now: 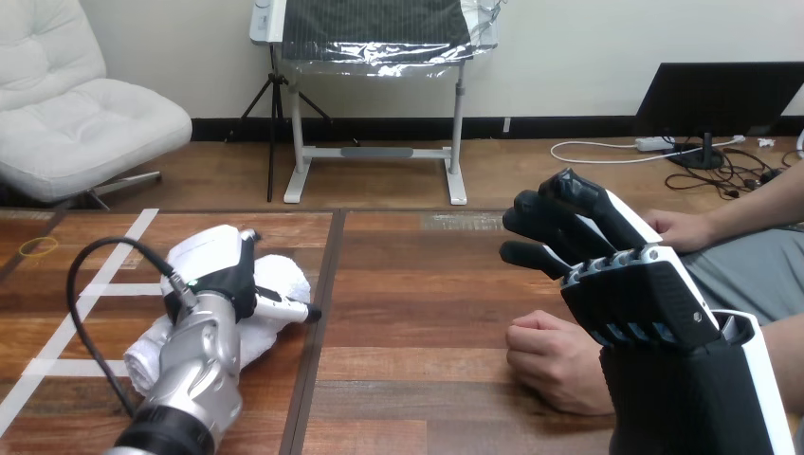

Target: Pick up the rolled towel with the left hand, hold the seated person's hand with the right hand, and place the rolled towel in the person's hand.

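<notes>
The rolled towel [281,273] lay on the desk [408,313] at its left side, with the robot's left hand [226,275] resting on top of it; whether that hand gripped it, I could not tell. Well apart, at the right, the right hand [640,294] hung raised, its fingers [557,216] loosely bent and released, just above the person's fist [555,365] on the desk

The rolled towel [283,275] lies on the wooden surface [408,284], with the left hand [214,263] resting on top of it. Well to the towel's right, the person's closed hand [553,362] sits on the surface. The right hand [637,303] is raised just beside it, fingers loose and holding nothing. The person's other hand [679,230] lies farther right still.
</notes>
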You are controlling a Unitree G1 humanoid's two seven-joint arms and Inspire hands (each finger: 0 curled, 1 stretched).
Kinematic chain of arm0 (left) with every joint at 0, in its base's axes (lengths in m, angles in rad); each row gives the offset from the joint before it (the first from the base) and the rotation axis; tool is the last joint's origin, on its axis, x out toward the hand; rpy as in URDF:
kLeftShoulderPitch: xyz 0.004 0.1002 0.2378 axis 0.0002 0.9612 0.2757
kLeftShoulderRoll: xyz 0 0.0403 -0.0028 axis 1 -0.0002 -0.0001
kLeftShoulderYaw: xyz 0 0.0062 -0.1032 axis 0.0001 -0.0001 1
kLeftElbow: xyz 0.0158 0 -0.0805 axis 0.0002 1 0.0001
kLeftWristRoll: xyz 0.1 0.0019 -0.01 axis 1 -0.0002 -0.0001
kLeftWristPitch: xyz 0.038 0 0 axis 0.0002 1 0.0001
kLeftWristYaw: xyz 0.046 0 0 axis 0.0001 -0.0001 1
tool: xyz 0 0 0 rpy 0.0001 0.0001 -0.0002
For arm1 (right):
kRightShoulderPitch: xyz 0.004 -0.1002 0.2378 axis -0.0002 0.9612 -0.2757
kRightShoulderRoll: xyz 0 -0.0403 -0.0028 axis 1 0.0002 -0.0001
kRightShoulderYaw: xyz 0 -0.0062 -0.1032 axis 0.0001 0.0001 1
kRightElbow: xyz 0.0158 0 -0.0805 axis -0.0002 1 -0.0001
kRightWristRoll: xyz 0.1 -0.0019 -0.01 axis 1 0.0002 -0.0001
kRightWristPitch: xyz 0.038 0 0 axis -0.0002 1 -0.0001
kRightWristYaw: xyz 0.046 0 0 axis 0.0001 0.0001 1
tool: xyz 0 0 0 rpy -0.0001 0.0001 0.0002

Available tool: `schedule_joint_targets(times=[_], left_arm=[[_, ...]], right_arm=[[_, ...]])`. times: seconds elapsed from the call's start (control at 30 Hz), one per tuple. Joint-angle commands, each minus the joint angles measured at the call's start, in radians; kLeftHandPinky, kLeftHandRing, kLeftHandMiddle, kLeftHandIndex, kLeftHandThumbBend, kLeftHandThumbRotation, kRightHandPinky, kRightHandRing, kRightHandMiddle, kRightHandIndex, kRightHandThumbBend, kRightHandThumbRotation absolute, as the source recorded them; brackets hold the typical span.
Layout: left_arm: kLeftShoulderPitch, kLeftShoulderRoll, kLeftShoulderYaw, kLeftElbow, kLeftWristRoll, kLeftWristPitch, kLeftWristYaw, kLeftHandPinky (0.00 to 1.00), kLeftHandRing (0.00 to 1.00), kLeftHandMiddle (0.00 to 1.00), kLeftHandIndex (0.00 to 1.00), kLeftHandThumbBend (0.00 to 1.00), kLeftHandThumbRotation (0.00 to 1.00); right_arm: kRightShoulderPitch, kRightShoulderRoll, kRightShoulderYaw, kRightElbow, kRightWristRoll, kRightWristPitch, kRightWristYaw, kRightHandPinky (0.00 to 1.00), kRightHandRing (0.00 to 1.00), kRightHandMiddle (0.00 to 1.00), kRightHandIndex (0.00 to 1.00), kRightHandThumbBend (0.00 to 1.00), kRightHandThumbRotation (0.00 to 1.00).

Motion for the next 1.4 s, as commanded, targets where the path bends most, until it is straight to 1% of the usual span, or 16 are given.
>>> schedule_joint_targets(times=[0.0, 0.03, 0.1, 0.13, 0.17, 0.37, 0.47, 0.6, 0.73, 0.93, 1.03, 1.07, 1.1, 1.23, 1.33, 1.37], left_arm=[[-0.09, -0.008, -0.043, -0.016, 0.028, 0.037, -0.032, 0.78, 0.83, 0.85, 0.84, 0.97, 0.44], [-0.094, -0.007, -0.051, -0.015, 0.034, 0.045, -0.041, 0.76, 0.82, 0.84, 0.83, 0.97, 0.44], [-0.096, -0.006, -0.059, -0.018, 0.038, 0.054, -0.051, 0.69, 0.77, 0.8, 0.79, 0.96, 0.44], [-0.1, -0.007, -0.063, -0.018, 0.038, 0.064, -0.065, 0.66, 0.75, 0.78, 0.78, 0.96, 0.44], [-0.103, -0.007, -0.066, -0.019, 0.037, 0.072, -0.075, 0.6, 0.71, 0.75, 0.75, 0.96, 0.44], [-0.115, -0.007, -0.088, -0.032, 0.04, 0.118, -0.123, 0.49, 0.66, 0.7, 0.69, 0.95, 0.43], [-0.121, -0.007, -0.097, -0.034, 0.04, 0.136, -0.146, 0.46, 0.65, 0.69, 0.68, 0.94, 0.42], [-0.129, -0.005, -0.111, -0.041, 0.04, 0.161, -0.182, 0.45, 0.66, 0.7, 0.67, 0.93, 0.4], [-0.14, 0.001, -0.135, -0.038, 0.053, 0.178, -0.22, 0.42, 0.65, 0.69, 0.67, 0.92, 0.39], [-0.148, 0.005, -0.159, -0.04, 0.073, 0.197, -0.256, 0.36, 0.59, 0.65, 0.65, 0.92, 0.36], [-0.149, 0.006, -0.168, -0.04, 0.082, 0.205, -0.263, 0.33, 0.56, 0.61, 0.63, 0.92, 0.34], [-0.15, 0.005, -0.171, -0.038, 0.084, 0.206, -0.264, 0.3, 0.52, 0.59, 0.61, 0.92, 0.32], [-0.15, 0.005, -0.173, -0.037, 0.085, 0.208, -0.264, 0.29, 0.51, 0.58, 0.61, 0.92, 0.31], [-0.15, 0.005, -0.183, -0.035, 0.09, 0.213, -0.255, 0.26, 0.47, 0.54, 0.58, 0.92, 0.27], [-0.148, 0.003, -0.185, -0.041, 0.093, 0.224, -0.248, 0.26, 0.46, 0.54, 0.57, 0.92, 0.22], [-0.148, 0.002, -0.185, -0.042, 0.094, 0.228, -0.245, 0.26, 0.46, 0.53, 0.57, 0.91, 0.17]], right_arm=[[-0.027, 0.005, -0.012, -0.021, 0.012, -0.019, -0.002, 0.78, 0.83, 0.85, 0.86, 0.95, 1.0], [-0.027, 0.004, -0.012, -0.022, 0.013, -0.019, -0.002, 0.78, 0.83, 0.85, 0.86, 0.95, 1.0], [-0.026, 0.004, -0.011, -0.023, 0.014, -0.018, -0.001, 0.78, 0.83, 0.85, 0.86, 0.95, 1.0], [-0.026, 0.004, -0.011, -0.023, 0.015, -0.018, -0.002, 0.78, 0.83, 0.85, 0.86, 0.95, 1.0], [-0.027, 0.005, -0.01, -0.024, 0.015, -0.018, -0.002, 0.77, 0.83, 0.85, 0.86, 0.95, 1.0], [-0.024, 0.005, -0.011, -0.028, 0.015, -0.015, -0.003, 0.77, 0.84, 0.85, 0.86, 0.96, 1.0], [-0.024, 0.005, -0.014, -0.029, 0.012, -0.016, -0.004, 0.77, 0.84, 0.85, 0.86, 0.96, 1.0], [-0.027, 0.006, -0.016, -0.026, 0.01, -0.02, -0.004, 0.78, 0.84, 0.85, 0.86, 0.96, 1.0], [-0.023, 0.006, -0.017, -0.032, 0.01, -0.013, -0.006, 0.78, 0.84, 0.85, 0.86, 0.97, 1.0], [-0.021, 0.004, -0.014, -0.036, 0.017, -0.008, -0.005, 0.78, 0.84, 0.84, 0.86, 0.97, 1.0], [-0.02, 0.004, -0.015, -0.038, 0.017, -0.006, -0.006, 0.78, 0.84, 0.84, 0.86, 0.98, 1.0], [-0.02, 0.004, -0.015, -0.038, 0.016, -0.006, -0.006, 0.78, 0.84, 0.84, 0.86, 0.98, 1.0], [-0.021, 0.004, -0.015, -0.038, 0.016, -0.006, -0.006, 0.78, 0.84, 0.84, 0.86, 0.98, 1.0], [-0.016, 0.004, -0.016, -0.044, 0.019, 0.002, -0.008, 0.78, 0.84, 0.84, 0.86, 0.99, 1.0], [-0.015, 0.007, -0.018, -0.045, 0.015, 0.003, -0.011, 0.78, 0.84, 0.84, 0.86, 0.99, 1.0], [-0.016, 0.008, -0.02, -0.044, 0.012, 0.001, -0.011, 0.78, 0.83, 0.84, 0.86, 0.99, 1.0]])
